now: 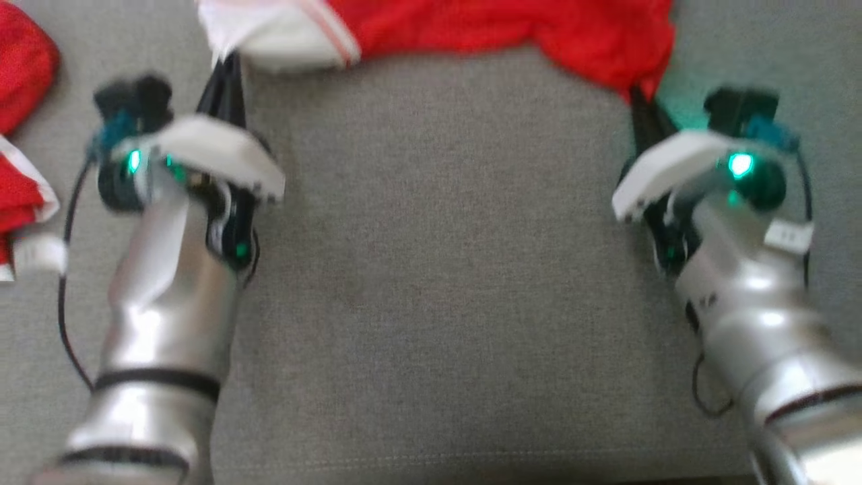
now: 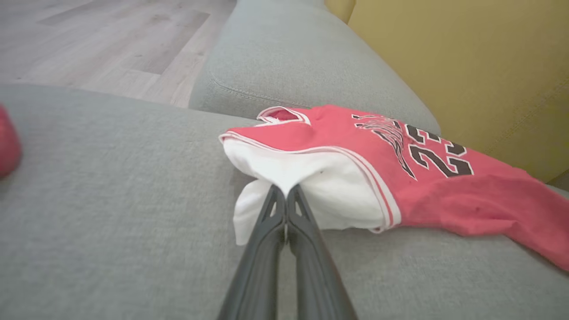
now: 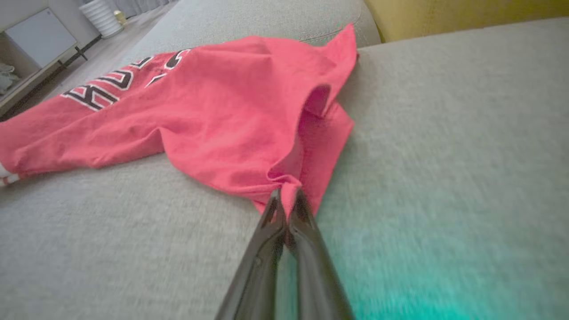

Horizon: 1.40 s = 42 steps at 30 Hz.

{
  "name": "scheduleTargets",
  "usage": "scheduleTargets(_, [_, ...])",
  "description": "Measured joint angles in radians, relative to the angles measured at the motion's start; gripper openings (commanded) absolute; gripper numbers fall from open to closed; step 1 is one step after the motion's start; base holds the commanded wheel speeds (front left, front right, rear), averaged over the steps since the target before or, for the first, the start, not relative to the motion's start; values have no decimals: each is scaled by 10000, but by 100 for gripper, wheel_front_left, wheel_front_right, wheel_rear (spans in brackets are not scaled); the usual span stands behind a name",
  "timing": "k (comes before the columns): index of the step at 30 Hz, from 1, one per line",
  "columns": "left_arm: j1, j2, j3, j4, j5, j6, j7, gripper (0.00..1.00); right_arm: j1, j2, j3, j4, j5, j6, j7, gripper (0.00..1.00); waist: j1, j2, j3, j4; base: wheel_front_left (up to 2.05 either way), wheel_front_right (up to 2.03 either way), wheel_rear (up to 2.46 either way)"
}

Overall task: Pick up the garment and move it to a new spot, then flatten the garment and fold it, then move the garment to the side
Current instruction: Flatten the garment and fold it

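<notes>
The garment (image 1: 512, 30) is a red jersey with white trim and black lettering, stretched across the far part of the grey cushion. My left gripper (image 1: 227, 62) is shut on its white sleeve end (image 2: 306, 182), the dark fingers (image 2: 284, 213) pinched together in the cloth. My right gripper (image 1: 634, 94) is shut on a bunched red corner of the garment (image 3: 249, 111), where its fingertips (image 3: 286, 200) meet the fabric. The number print (image 2: 426, 151) faces up.
The grey sofa seat (image 1: 438, 269) spreads between both arms. More red and white cloth (image 1: 20, 135) lies at the left edge. A yellow backrest (image 2: 466, 58) rises behind the garment. Wooden floor (image 2: 89, 40) lies beyond the sofa arm.
</notes>
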Motion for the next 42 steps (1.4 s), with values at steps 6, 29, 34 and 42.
scheduleTargets(6, [2274,171,303,-1996,491,109,0,0,1808,-313,278,-1352,821,0,-92,0,-1,0,-726,-6,0,0,0])
scheduleTargets(29, [10863,587,-13,-10673,376,1459,3193,0,10320,-272,-3112,-9689,-476,2,3189,0,-2,1,-2950,274,0,0,0])
scheduleTargets(34, [11303,627,-23,-11254,199,1593,3668,0,11389,180,-3647,-11309,-934,2,4245,0,-1,1,-3010,250,0,0,0])
scheduleTargets(42, [11319,723,-10,-11338,-132,1530,4142,0,11651,410,-3925,-12215,-1103,2,5062,0,-1,1,-2891,210,0,0,0])
